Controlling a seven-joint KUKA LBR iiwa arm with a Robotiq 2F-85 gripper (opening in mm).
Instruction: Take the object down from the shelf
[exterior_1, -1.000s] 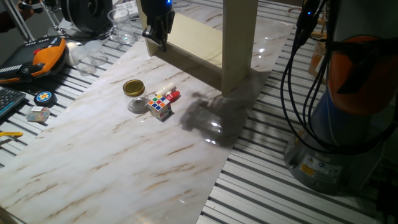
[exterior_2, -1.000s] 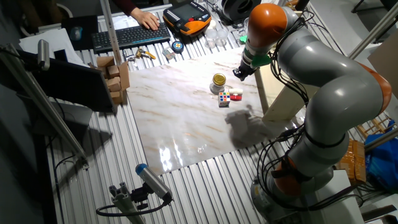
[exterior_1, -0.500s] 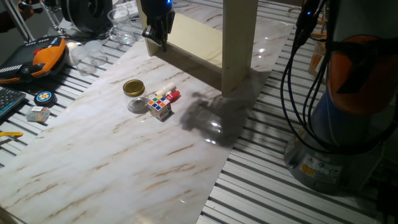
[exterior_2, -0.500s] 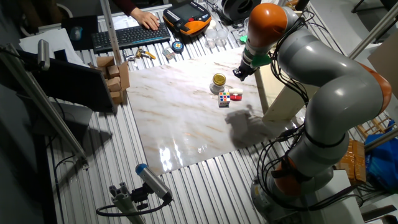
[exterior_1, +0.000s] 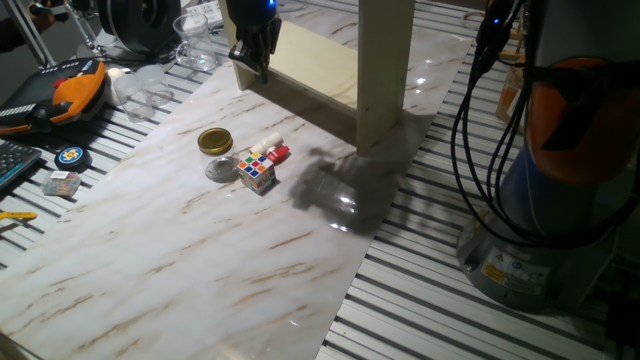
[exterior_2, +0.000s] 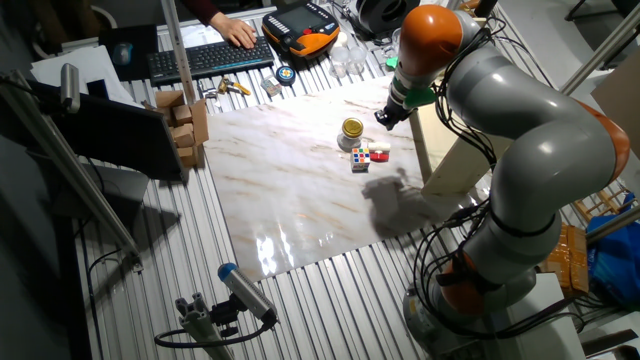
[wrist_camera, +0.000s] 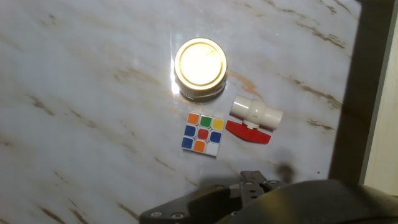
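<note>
Evidently nothing had moved over the last second: the black pincer (exterior_1: 262, 62) stayed beside the cream-coloured boxy wooden shelf (exterior_1: 385, 70), fully shut on nothing. No object showed on the shelf; the task looked stalled.

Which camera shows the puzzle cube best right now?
The hand view: it looks straight down on the puzzle cube, so all nine coloured squares of its top face read clearly. Both fixed views show it small on the marble table, beside the gold-lidded jar, colours barely distinguishable.
</note>
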